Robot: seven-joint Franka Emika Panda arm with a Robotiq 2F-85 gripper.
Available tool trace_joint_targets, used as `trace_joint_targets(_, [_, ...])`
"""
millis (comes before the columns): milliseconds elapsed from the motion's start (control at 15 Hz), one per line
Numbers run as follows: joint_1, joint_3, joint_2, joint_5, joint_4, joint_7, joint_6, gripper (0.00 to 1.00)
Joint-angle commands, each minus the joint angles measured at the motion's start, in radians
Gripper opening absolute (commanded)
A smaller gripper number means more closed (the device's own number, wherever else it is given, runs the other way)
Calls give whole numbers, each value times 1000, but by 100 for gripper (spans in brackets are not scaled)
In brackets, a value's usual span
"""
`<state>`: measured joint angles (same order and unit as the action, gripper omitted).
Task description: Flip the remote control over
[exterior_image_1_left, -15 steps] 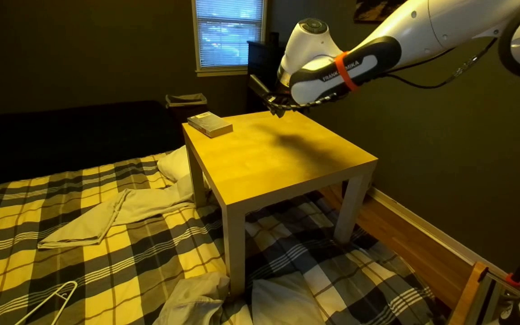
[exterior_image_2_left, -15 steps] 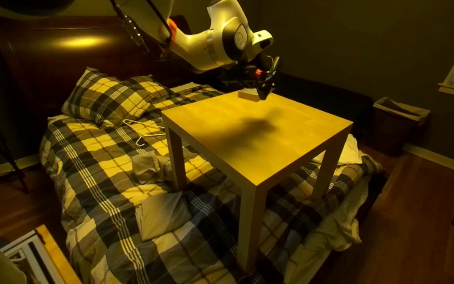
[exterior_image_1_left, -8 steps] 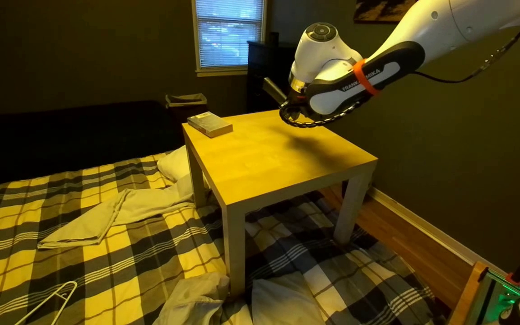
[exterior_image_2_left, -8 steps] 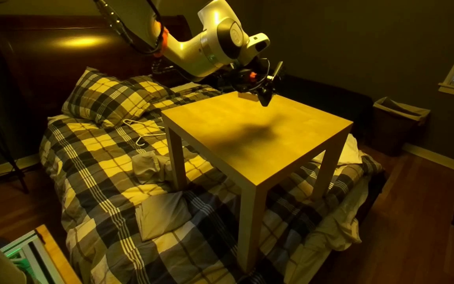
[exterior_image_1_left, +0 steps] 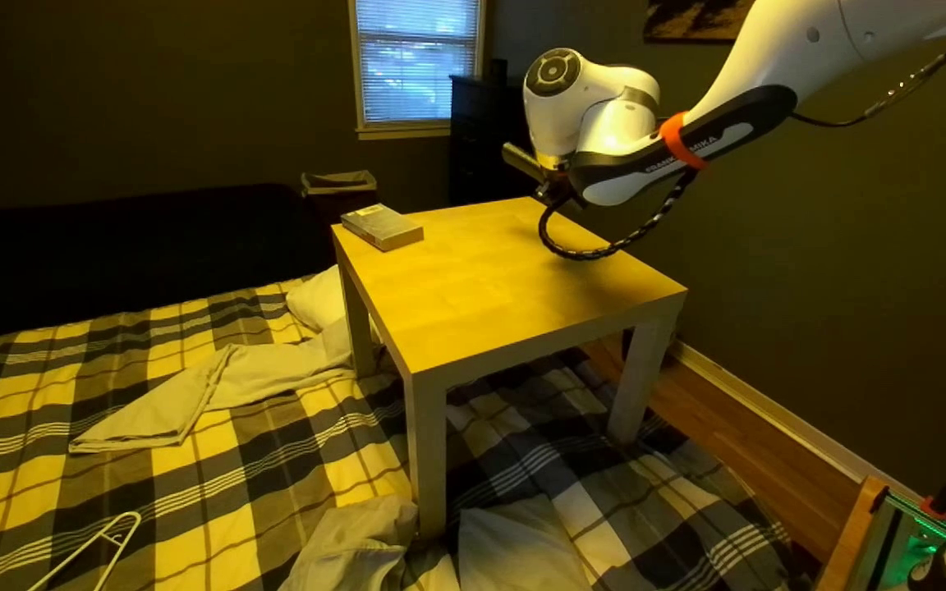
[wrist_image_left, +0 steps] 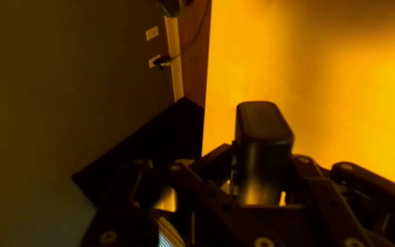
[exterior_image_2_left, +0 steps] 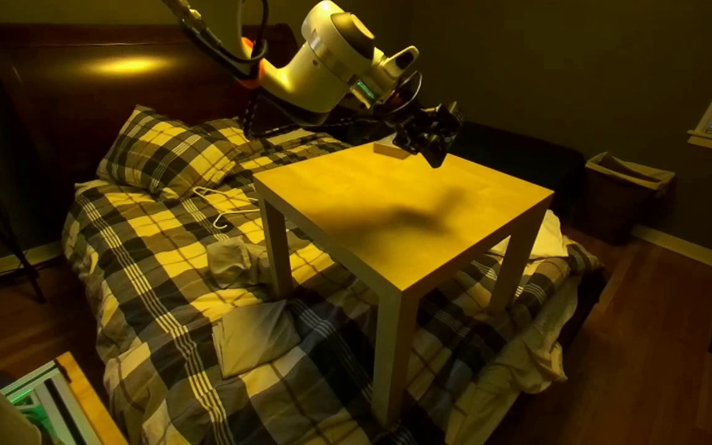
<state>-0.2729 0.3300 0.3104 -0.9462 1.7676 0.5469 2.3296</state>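
The remote control is a slim dark bar held in the air over the far side of the yellow table. In an exterior view it sticks out of the gripper up and to the left, at a tilt. In the wrist view the remote control stands between the fingers, one end toward the top of the picture. My gripper is shut on it; the gripper also shows in the wrist view. In an exterior view the gripper is dark, and the remote is hard to make out there.
A pale flat block lies at a table corner; the block is partly behind the gripper in an exterior view. The table stands on a plaid bed. A wall is beside the table in the wrist view. A cable loops beneath the wrist.
In an exterior view the gripper and remote have moved right, and the wrist has turned and tilted. The cable loop hangs lower. The remote stays held; the pale block has not moved.
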Motion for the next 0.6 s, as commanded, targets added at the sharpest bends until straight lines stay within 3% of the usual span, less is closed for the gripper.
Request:
trace_joint_targets(0, [53, -112, -29, -76, 14, -32, -187, 8])
trace_joint_targets(333, [113, -222, 18, -48, -6, -87, -256, 8])
trace_joint_targets(533, [126, -238, 48, -79, -15, -59, -258, 8])
